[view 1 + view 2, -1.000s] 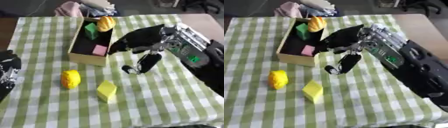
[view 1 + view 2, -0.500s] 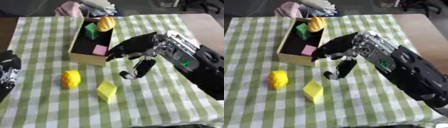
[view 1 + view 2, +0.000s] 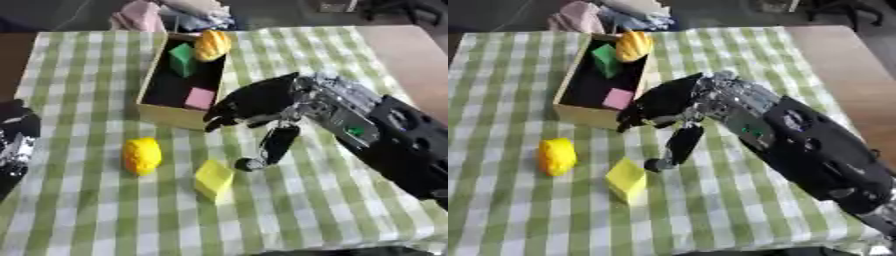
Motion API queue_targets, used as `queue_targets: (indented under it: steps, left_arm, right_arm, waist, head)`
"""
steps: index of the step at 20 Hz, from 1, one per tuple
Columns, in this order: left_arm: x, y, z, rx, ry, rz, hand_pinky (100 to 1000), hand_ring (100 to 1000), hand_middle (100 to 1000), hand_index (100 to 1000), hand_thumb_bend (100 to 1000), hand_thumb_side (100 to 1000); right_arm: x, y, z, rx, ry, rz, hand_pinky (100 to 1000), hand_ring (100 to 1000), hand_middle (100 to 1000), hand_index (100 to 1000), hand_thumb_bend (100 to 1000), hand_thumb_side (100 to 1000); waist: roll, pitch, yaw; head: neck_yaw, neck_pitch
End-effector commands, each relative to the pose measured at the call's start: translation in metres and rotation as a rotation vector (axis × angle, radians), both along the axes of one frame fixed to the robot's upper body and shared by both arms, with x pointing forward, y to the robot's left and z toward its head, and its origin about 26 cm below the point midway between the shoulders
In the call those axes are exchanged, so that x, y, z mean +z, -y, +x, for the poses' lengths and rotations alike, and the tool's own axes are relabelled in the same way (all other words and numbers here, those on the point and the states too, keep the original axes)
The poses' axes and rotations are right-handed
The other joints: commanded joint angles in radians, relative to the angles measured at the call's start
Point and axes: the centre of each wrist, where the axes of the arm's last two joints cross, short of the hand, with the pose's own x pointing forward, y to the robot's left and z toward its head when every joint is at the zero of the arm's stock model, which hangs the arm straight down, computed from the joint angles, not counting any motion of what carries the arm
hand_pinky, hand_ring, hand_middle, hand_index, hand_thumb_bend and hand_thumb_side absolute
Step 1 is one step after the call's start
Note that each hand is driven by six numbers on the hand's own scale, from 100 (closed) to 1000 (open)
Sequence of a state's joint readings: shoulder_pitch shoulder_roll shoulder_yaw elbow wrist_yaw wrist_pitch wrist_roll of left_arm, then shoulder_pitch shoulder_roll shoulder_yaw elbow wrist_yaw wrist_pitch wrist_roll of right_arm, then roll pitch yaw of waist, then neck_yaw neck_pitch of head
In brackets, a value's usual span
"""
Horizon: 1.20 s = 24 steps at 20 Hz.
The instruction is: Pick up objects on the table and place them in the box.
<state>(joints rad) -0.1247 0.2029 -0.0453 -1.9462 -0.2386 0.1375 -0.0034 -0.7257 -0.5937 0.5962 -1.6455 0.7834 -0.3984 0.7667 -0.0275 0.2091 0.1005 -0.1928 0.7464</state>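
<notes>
Near the middle of the table (image 3: 289,210), the right hand (image 3: 258,102) has come lower and further toward the near-left than a second ago; its thumb tip now hangs just beside the yellow block (image 3: 213,179), where before it stood well apart from it. The fingers are relaxed and spread, pointing toward the box (image 3: 166,114), and they hold nothing.

At the left edge, the left hand (image 3: 16,145) shows only in part, cut off by the frame, and whether its fingers are open cannot be told. To its right a rounded yellow object (image 3: 142,155) lies on the checked cloth, well short of the box's near wall. The yellow block sits nearer the front edge, just right of that object and apart from it.

The box stands toward the far left part of the table, its near right corner partly covered by the right hand's fingers. Inside lie a green block (image 3: 181,59), a pink block (image 3: 199,98) and an orange-yellow ridged object (image 3: 213,45) leaning at the far right corner. Beyond the far edge lies a heap of cloth (image 3: 166,12), blurred. The right forearm fills the right side, covering the cloth beneath.
</notes>
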Motion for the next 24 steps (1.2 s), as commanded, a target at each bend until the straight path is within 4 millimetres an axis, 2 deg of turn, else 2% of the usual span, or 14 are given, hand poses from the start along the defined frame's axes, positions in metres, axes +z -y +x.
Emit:
queue_targets:
  steps: [1, 3, 4, 10, 24]
  left_arm:
    - [0.006, -0.002, 0.000, -0.003, 0.021, 0.021, 795, 737, 730, 848, 321, 644]
    - [0.006, -0.002, 0.000, -0.004, 0.021, 0.021, 795, 737, 730, 848, 321, 644]
    - [0.007, -0.002, 0.000, -0.004, 0.022, 0.022, 795, 738, 730, 848, 321, 644]
    - [0.008, -0.001, 0.000, -0.009, 0.025, 0.024, 795, 738, 731, 848, 321, 644]
    - [0.008, 0.000, 0.001, -0.015, 0.026, 0.023, 795, 739, 731, 848, 319, 645]
  right_arm:
    - [0.007, 0.001, -0.003, 0.059, 0.035, -0.095, 974, 1000, 1000, 1000, 294, 729]
    - [0.006, 0.001, -0.003, 0.061, 0.039, -0.098, 974, 1000, 1000, 1000, 294, 729]
    - [0.004, 0.001, -0.003, 0.061, 0.036, -0.105, 981, 1000, 1000, 1000, 360, 726]
    - [-0.007, -0.001, -0.006, 0.072, 0.074, -0.152, 990, 1000, 1000, 1000, 413, 712]
    - [-0.015, -0.026, -0.006, 0.136, 0.118, -0.130, 987, 1000, 1000, 1000, 376, 675]
  waist:
    - [-0.003, -0.031, 0.001]
    - [-0.003, -0.031, 0.001]
    - [-0.003, -0.031, 0.001]
    - [-0.002, -0.031, 0.002]
    - [-0.004, -0.029, 0.010]
  head:
    - [-0.001, -0.001]
    - [-0.001, -0.001]
    - [-0.001, -0.002]
    - [-0.005, -0.003]
    - [-0.015, -0.005]
